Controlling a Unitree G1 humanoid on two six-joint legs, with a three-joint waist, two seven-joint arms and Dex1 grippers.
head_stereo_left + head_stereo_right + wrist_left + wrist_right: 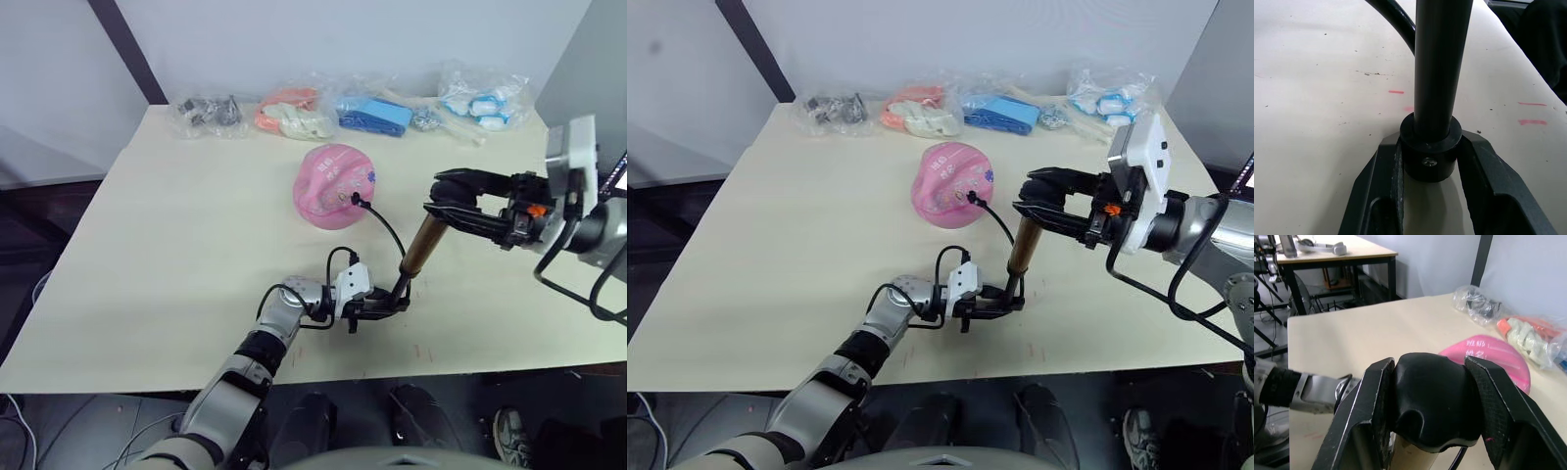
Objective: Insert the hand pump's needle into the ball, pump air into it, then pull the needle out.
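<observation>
The hand pump stands tilted on the bench, between the two arms and a little in front of the ball. Its metal barrel looks stiff and smooth, so it would likely slip under a loose grip; the black end caps give better purchase, and that is where both tools have it. The left tool is clenched on the black collar at the pump's foot, one finger on each side of it, pinning that end down on the bench. The right tool is clenched around the black handle at the top, as the right wrist view shows.

The ball sits toward the far side of the bench, just in front of the row of plastic bags. It is pink, soft and partly flat, so it will probably give under a push and may roll or slide, since nothing holds it. The thin black hose curves from the pump to the ball's near side, and its end fitting rests against the ball; the needle itself is too small to make out, so I cannot tell how deep it sits. The hose is limp and light, and a hard pull on the pump could tug the fitting loose.

The left arm reaches forward low along the bench with its wrist nearly level. The right arm comes in from the side, held higher, with the tool pointing across toward the robot's left.
</observation>
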